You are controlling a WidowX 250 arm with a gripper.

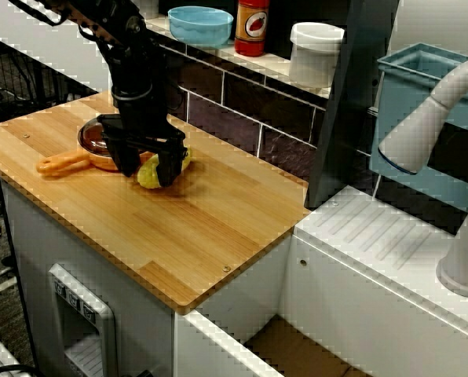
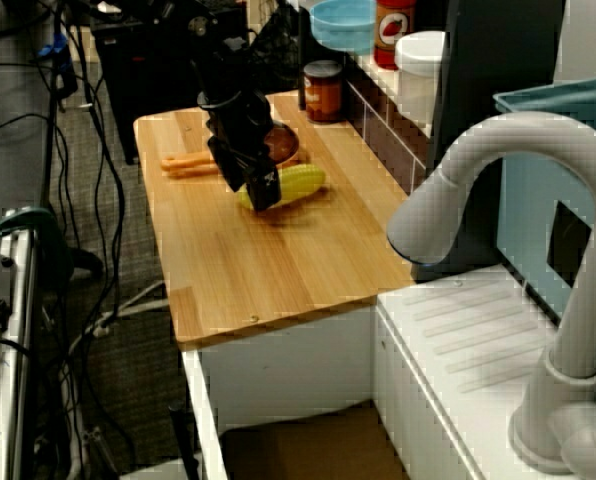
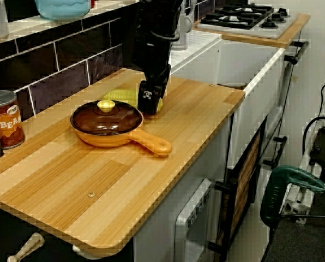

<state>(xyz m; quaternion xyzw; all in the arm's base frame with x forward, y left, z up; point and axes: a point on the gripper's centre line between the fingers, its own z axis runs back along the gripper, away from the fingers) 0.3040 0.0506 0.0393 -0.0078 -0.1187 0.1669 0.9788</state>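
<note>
Gripper (image 1: 149, 173): jaws wide, astride corn cob (image 1: 184, 161) | cob flat on counter (image 1: 218, 228), beside lidded pan (image 1: 93, 141) | judged: reach done; clamp unclear, lift outstanding.

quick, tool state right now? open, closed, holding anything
tool: down over the corn cob on the wooden counter, a finger on each side; cannot tell whether it is clamped on the cob.

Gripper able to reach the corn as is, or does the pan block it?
Likely yes: the gripper is down over one end of the corn, a finger on each side. The pan sits beside it, not between. Whether it grips is unclear.
</note>
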